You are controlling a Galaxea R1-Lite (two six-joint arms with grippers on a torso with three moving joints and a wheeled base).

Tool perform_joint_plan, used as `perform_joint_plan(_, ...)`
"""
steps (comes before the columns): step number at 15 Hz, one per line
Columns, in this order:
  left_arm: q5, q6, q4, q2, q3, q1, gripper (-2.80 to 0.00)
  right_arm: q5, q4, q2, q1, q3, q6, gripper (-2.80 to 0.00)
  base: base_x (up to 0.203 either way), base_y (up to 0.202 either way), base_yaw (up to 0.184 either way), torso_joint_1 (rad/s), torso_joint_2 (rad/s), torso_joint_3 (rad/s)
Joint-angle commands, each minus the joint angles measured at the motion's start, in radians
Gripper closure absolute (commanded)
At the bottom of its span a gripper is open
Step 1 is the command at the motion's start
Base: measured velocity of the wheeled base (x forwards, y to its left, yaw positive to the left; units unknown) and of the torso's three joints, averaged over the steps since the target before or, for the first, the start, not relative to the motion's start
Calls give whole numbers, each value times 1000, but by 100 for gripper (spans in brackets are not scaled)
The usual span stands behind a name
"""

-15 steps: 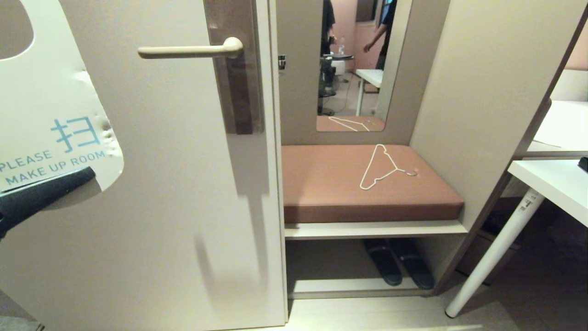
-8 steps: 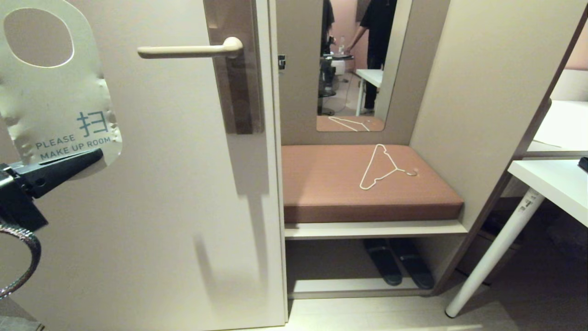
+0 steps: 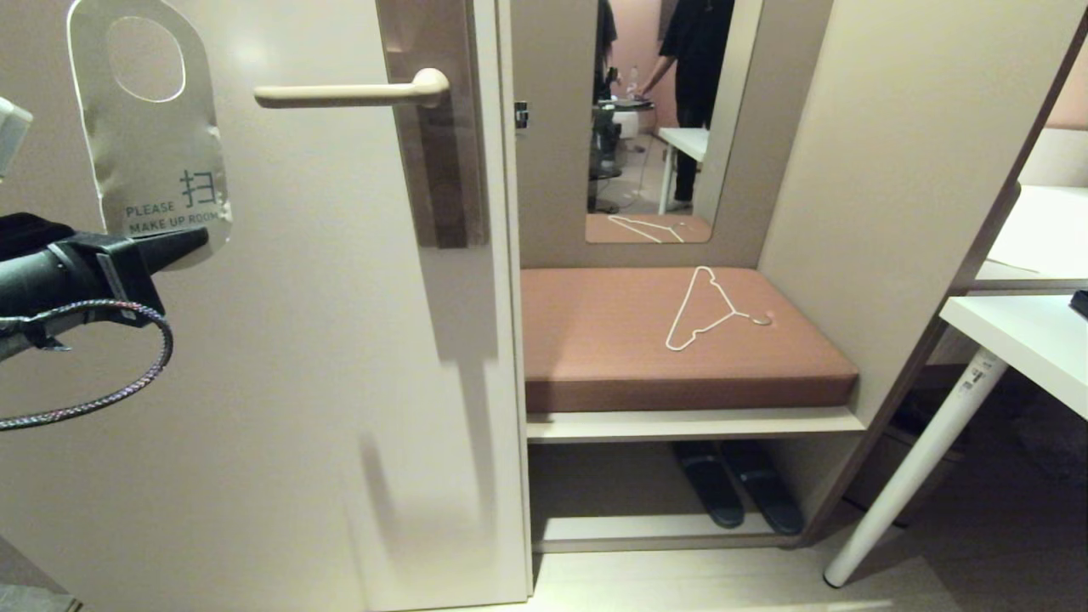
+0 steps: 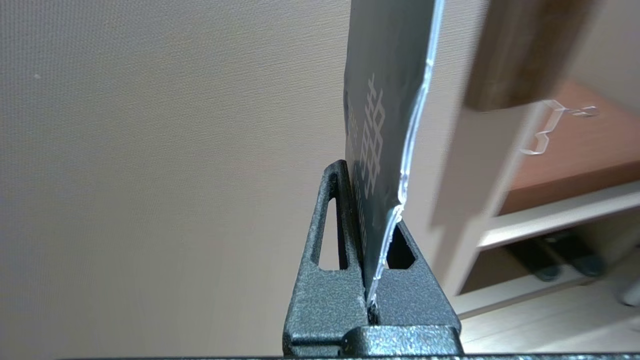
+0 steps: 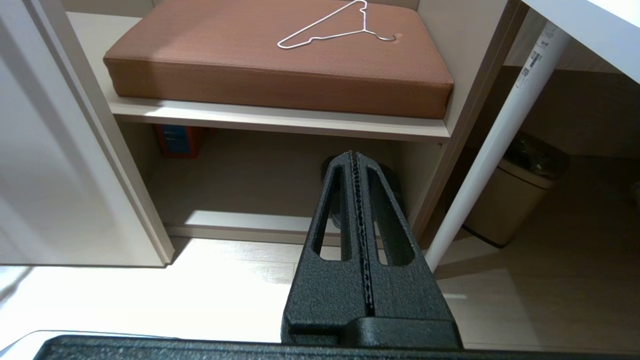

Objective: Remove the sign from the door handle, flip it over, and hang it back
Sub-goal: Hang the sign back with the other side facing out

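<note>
The left tool (image 3: 191, 240) comes in from the left edge of the door (image 3: 297, 382) and pinches the bottom edge of the sign (image 3: 153, 127), its 2 fingers (image 4: 335, 235) clamped flat on the card. The sign stands upright in front of the door, white side out with "PLEASE MAKE UP ROOM" readable above the grip and the oval hole at the top. It hangs on nothing: it sits to the left of the door handle (image 3: 353, 93), apart from the lever's free end and roughly level with it. From the left wrist view the card's dark printed side (image 4: 385, 100) faces the door panel.

The right tool (image 5: 357, 165) is low down and idle, fingers pressed together on nothing, pointing toward the shelf under the brown cushion (image 3: 671, 340). A white wire hanger (image 3: 705, 310) lies on that cushion. A person (image 3: 697, 51) shows in the mirror (image 3: 654, 119) behind it
</note>
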Motion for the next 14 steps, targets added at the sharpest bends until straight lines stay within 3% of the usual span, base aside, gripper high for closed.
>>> perform_joint_plan(1, 32, 4, -2, 58, -22, -21, 0, 0, 0, 1, 0, 0, -1, 0, 0, 0, 0, 0, 0, 0)
perform_joint_plan(5, 131, 4, -3, 107, -50, -76, 0, 0, 0, 1, 0, 0, -1, 0, 0, 0, 0, 0, 0, 0)
perform_joint_plan(14, 197, 3, -9, 159, -65, -137, 0, 0, 1, 1, 0, 0, -1, 0, 0, 0, 0, 0, 0, 0)
